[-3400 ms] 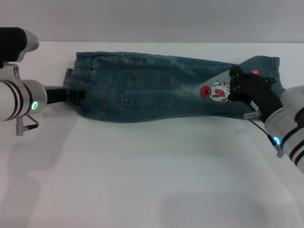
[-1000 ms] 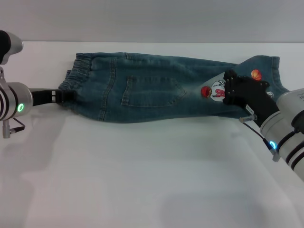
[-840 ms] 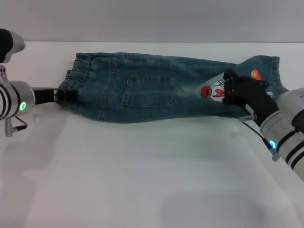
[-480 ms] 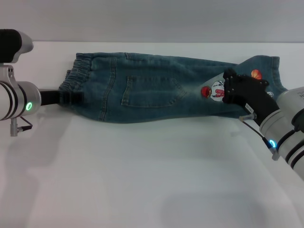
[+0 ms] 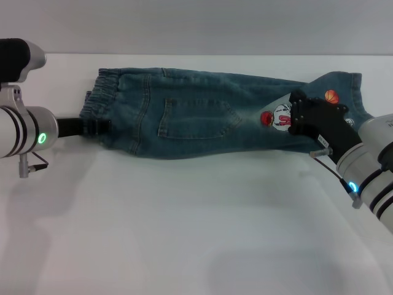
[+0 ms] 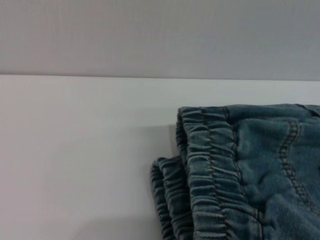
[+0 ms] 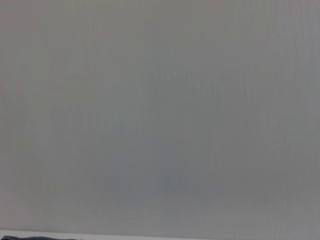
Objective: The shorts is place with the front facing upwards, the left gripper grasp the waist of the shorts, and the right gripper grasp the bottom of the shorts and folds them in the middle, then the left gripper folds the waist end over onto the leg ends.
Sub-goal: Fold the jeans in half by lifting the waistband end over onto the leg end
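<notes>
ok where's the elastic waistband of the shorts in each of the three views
Head view: the elastic waistband is at the shorts' left end, just beyond the left claw.
Left wrist view: the waistband fills the lower right, gathered in two stacked layers.
Right wrist view: not in it; mostly a blank grey surface shows, with a sliver of white table and denim at the bottom left.
Shared landmark: the white table, also beside the waistband in the left wrist view.
</notes>
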